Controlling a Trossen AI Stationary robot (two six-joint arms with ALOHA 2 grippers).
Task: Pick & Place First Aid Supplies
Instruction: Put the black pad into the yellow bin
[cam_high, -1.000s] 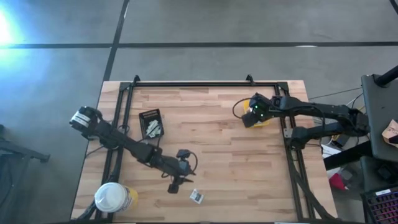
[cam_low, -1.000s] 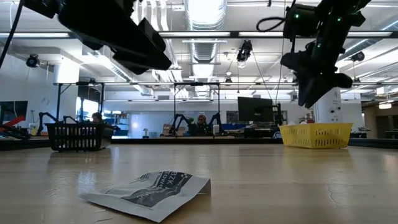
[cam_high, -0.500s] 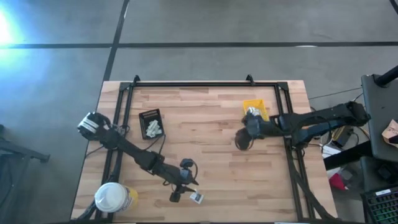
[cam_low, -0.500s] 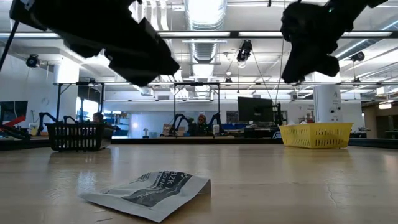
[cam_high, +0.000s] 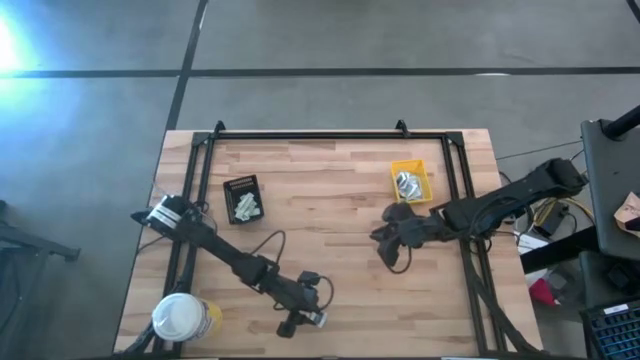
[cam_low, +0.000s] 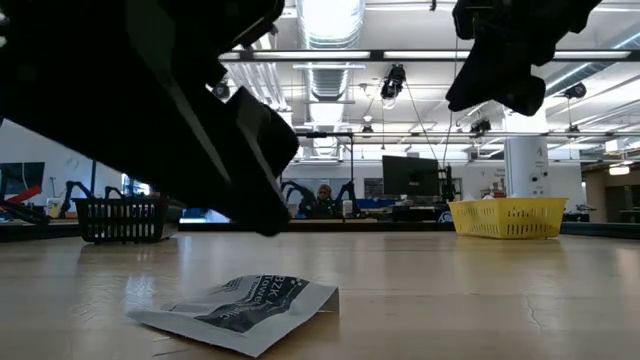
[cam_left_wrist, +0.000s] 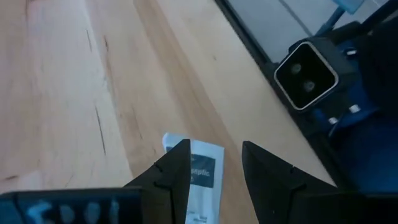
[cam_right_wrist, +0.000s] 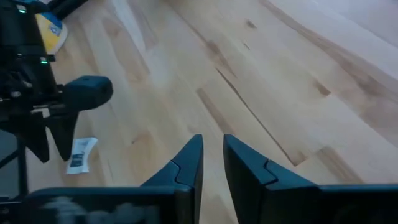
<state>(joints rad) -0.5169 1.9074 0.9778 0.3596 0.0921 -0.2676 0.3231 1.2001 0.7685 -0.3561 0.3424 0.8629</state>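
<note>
High view: some packets binned, one left loose.
Left gripper (cam_left_wrist: 214, 165), fingers spread, straddles the last packet (cam_left_wrist: 202, 174); right gripper (cam_right_wrist: 211, 155), nearly clenched, holds nothing, yellow bin (cam_high: 411, 182) behind it.

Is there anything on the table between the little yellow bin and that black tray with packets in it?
No, in the high view only bare wood lies between the yellow bin and the black tray.
</note>
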